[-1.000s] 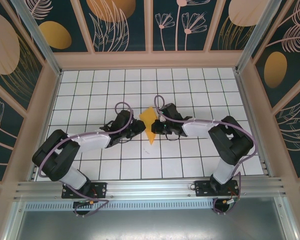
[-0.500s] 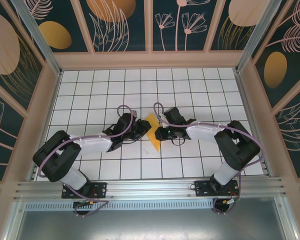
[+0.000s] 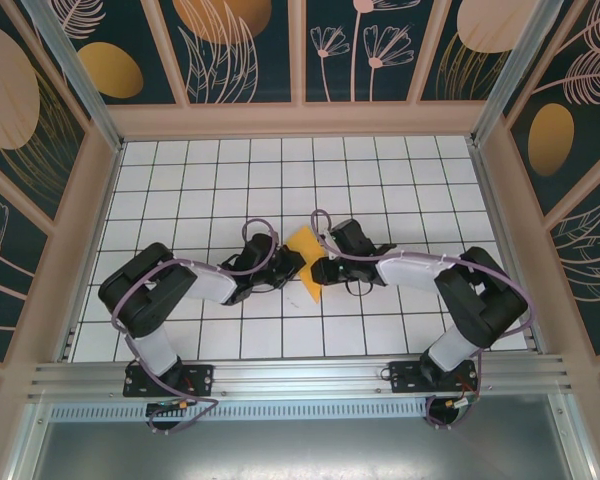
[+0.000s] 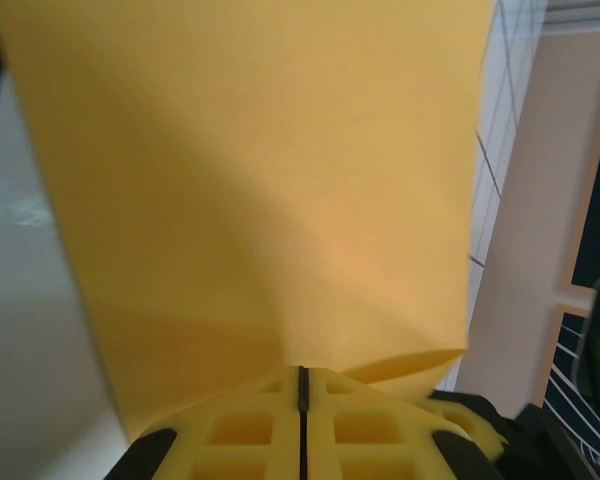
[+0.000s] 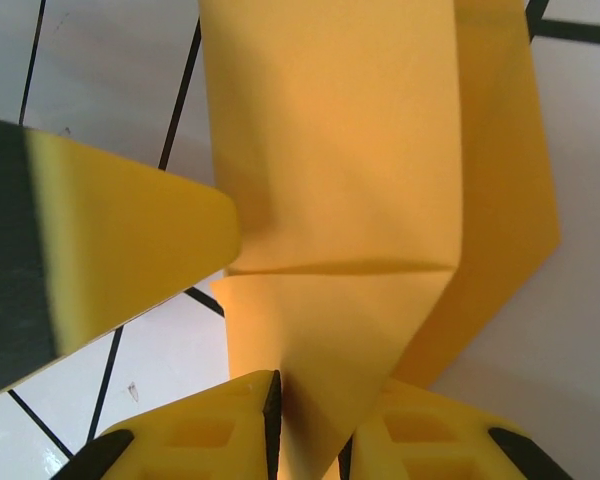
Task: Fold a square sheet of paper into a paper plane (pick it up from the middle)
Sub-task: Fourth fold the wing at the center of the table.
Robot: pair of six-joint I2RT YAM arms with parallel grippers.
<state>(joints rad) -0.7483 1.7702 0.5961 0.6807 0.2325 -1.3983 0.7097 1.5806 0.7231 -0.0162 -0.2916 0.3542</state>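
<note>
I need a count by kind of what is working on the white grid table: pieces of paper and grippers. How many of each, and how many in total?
Paper: 1 (orange-yellow, folded)
Grippers: 2 (left gripper, right gripper)
Total: 3

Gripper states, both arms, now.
Left gripper: shut on the paper.
Right gripper: open slightly, paper between its fingers.

White gridded table [image 3: 180,160] — dark floral wall panels [image 3: 380,50].
</note>
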